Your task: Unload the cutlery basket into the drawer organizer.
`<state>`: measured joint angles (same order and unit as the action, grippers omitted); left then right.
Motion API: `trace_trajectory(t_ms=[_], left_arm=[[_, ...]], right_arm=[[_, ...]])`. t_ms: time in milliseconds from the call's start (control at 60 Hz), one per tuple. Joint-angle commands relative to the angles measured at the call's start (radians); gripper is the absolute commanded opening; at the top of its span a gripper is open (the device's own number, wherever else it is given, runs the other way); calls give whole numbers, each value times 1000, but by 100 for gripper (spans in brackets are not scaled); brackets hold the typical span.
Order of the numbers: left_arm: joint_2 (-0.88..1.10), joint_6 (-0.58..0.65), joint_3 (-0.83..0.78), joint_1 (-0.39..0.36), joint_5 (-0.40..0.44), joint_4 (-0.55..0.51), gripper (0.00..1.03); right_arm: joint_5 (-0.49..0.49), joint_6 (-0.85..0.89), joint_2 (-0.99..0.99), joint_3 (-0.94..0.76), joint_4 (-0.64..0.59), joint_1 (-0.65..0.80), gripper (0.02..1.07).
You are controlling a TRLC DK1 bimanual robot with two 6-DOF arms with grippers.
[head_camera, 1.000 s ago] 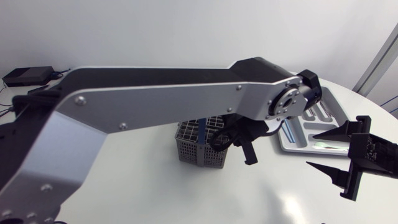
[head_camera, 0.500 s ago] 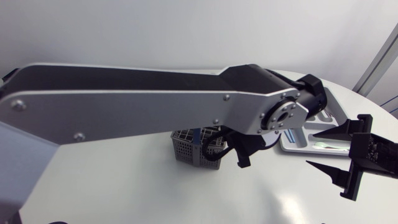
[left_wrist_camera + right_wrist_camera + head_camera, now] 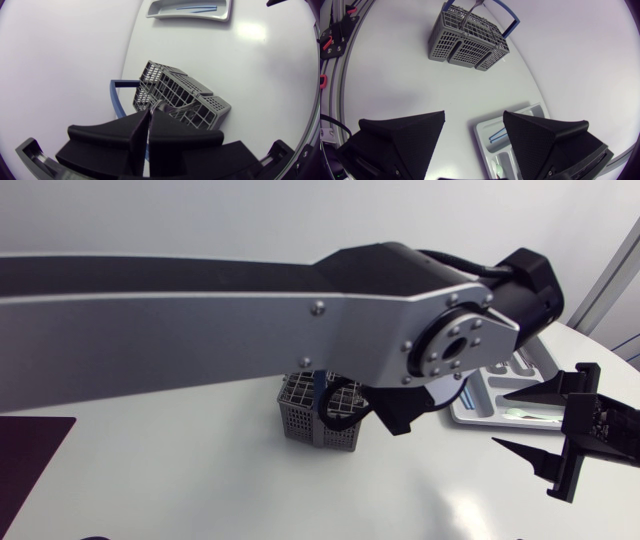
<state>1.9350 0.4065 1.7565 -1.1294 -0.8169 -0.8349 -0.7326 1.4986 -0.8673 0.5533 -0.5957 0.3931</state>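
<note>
The grey cutlery basket (image 3: pixel 318 423) with a blue handle (image 3: pixel 114 96) stands mid-table. My left arm (image 3: pixel 300 330) crosses the head view and hides most of its own gripper above the basket. In the left wrist view the left gripper (image 3: pixel 148 131) is shut on a thin silver piece of cutlery (image 3: pixel 156 107) whose lower end is still in the basket (image 3: pixel 182 97); its type I cannot tell. The same piece (image 3: pixel 471 8) rises from the basket (image 3: pixel 467 41) in the right wrist view. The white organizer tray (image 3: pixel 470 420) lies to the right. My right gripper (image 3: pixel 548 436) hangs open and empty beside it.
The organizer (image 3: pixel 190 16) holds thin blue pieces (image 3: pixel 192 8) in one compartment and a pale green item (image 3: pixel 520 415) in another. The round table's edge curves close behind the tray and near my right gripper (image 3: pixel 472 135).
My left arm has risen towards the camera and now fills more of the head view, its wrist shifted slightly up. The right arm has not moved.
</note>
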Motion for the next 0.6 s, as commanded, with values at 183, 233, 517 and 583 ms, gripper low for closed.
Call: trace_trajectory(t_ms=[183,233,517,583], left_arm=[[-93,77,-86,-33,-64,89,13],[-100,81,-97,-40,-71,102,13],[-162,262,-293,-84,-182,381,13],[-180,310,-318,-86,-183,439,14]], right_arm=[[2,-32,30,-21,-7,-20,86],[2,-40,34,-24,-6,-26,86],[2,-54,42,-21,-6,-39,86],[2,-54,42,-23,-4,-39,86]])
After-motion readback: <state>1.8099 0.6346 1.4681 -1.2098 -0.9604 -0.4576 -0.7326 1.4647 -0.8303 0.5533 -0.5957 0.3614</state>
